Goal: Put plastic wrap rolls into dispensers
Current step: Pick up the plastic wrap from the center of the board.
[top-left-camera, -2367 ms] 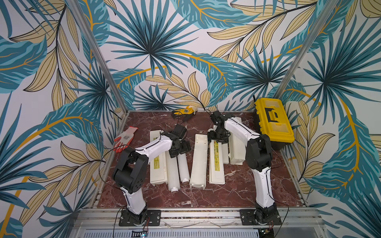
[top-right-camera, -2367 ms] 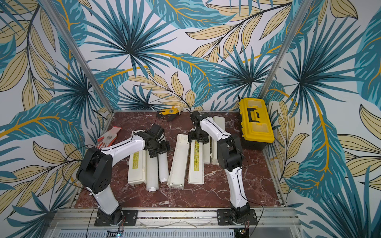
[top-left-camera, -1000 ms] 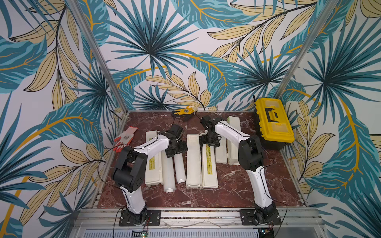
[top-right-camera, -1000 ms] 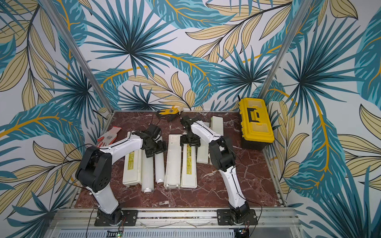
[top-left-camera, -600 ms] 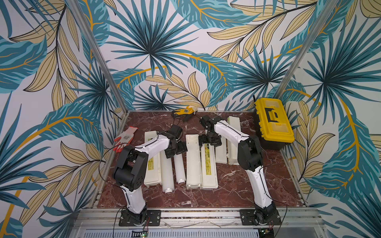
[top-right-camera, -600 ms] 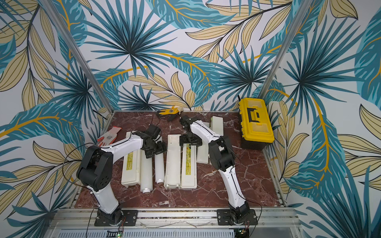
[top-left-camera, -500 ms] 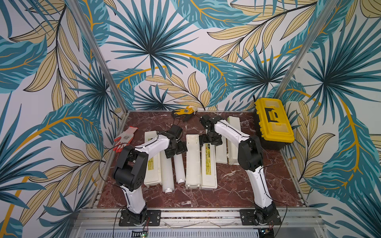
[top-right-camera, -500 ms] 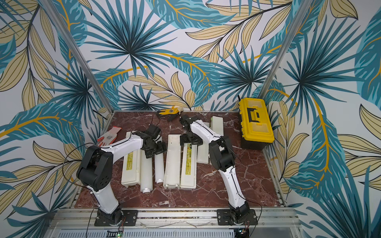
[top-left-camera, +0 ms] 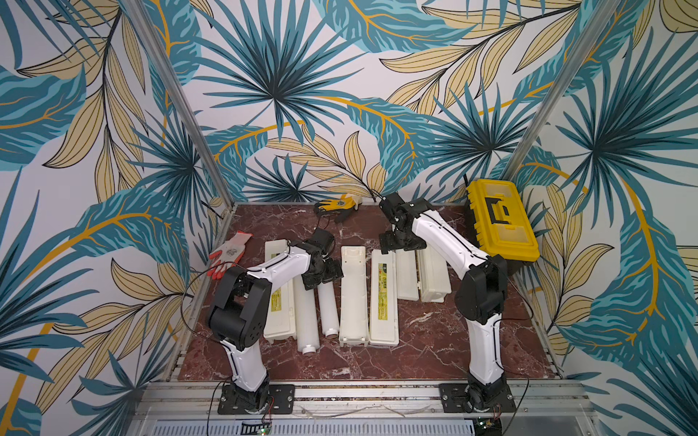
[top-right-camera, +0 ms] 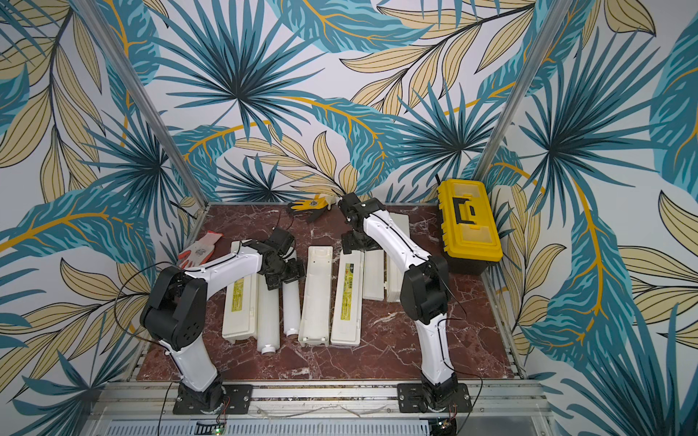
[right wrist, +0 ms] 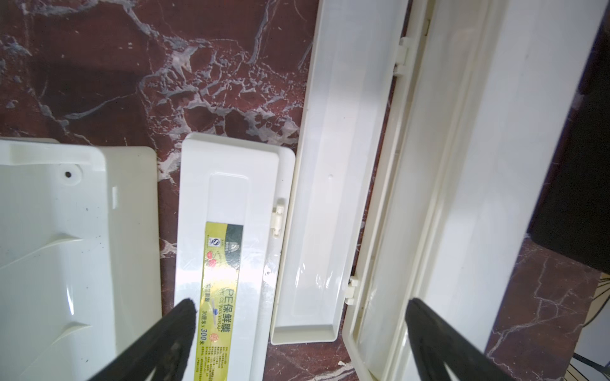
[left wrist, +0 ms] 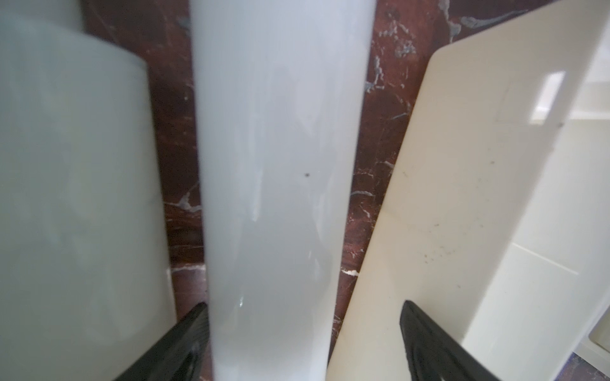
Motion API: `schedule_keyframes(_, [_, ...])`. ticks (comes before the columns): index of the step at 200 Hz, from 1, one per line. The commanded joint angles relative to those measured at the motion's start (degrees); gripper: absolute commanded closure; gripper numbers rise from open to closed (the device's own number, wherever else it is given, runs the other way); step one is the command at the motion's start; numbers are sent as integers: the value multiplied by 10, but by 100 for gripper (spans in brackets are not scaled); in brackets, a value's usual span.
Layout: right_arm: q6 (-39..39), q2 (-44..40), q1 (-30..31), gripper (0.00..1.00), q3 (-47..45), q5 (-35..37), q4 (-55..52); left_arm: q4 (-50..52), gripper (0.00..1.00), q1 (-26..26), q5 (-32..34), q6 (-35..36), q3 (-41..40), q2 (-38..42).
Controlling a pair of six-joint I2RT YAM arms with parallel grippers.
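Top views both show, leftmost, a closed dispenser (top-left-camera: 284,328) with a yellow-green label, then two smooth white cylinders lying flat: the longer plastic wrap roll (top-left-camera: 306,321) and the shorter roll (left wrist: 280,148), which the left gripper (top-left-camera: 323,277) straddles, jaws apart, arm bent low. Further right, the right gripper (right wrist: 300,301) hangs wide open above a labelled dispenser (right wrist: 227,198) reading "PE CLING WRAP".

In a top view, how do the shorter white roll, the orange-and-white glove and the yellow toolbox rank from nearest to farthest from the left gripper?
From the left gripper:
1. Shorter roll: directly under it, between its open fingers.
2. Orange-and-white glove: out at the left edge.
3. Yellow toolbox: far right, by the wall.
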State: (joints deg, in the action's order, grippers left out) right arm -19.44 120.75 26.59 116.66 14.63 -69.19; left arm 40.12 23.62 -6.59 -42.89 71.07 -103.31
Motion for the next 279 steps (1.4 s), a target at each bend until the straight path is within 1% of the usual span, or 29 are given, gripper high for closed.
schedule_keyframes(1, [2, -18, -2, 1, -35, 29, -6, 10, 10, -3, 14, 0, -20, 3])
schedule_keyframes(10, [2, -35, -9, 2, -58, 33, 14, 10, 11, -3, 17, 0, -22, 4])
schedule_keyframes(27, [-1, -58, -25, 4, -85, 15, 38, 11, 13, 0, 24, 4, -23, 2])
schedule_keyframes(54, [4, -54, -27, 5, -85, 31, 29, 11, 15, 5, 39, 8, -20, -15])
schedule_keyframes(101, [-6, -79, -27, 6, -138, 9, 68, 22, 16, 25, 63, 7, 0, -60])
schedule_keyframes(132, [-5, -90, -27, 6, -151, 1, 79, 25, 22, 28, 68, 8, 8, -80])
schedule_keyframes(148, [-3, -98, -27, 6, -160, -5, 88, 27, 31, 28, 68, 7, 10, -85])
schedule_keyframes(170, [0, -105, -27, 6, -166, -13, 93, 33, 49, 32, 67, 5, 16, -74])
schedule_keyframes(203, [7, -116, -27, 6, -166, -28, 100, 70, 67, 40, 82, 12, 42, -37])
schedule_keyframes(215, [8, -119, -28, 6, -165, -32, 100, 91, 70, 44, 94, 17, 55, -19])
schedule_keyframes(228, [9, -124, -28, 6, -166, -41, 103, 113, 72, 47, 95, 23, 67, 2])
schedule_keyframes(232, [9, -125, -28, 6, -166, -43, 103, 120, 72, 48, 114, 25, 70, 8])
schedule_keyframes(248, [8, -128, -28, 6, -168, -55, 107, 146, 73, 51, 128, 32, 86, 33])
schedule_keyframes(279, [5, -133, -28, 6, -175, -71, 119, 195, 78, 65, 133, 44, 131, 65])
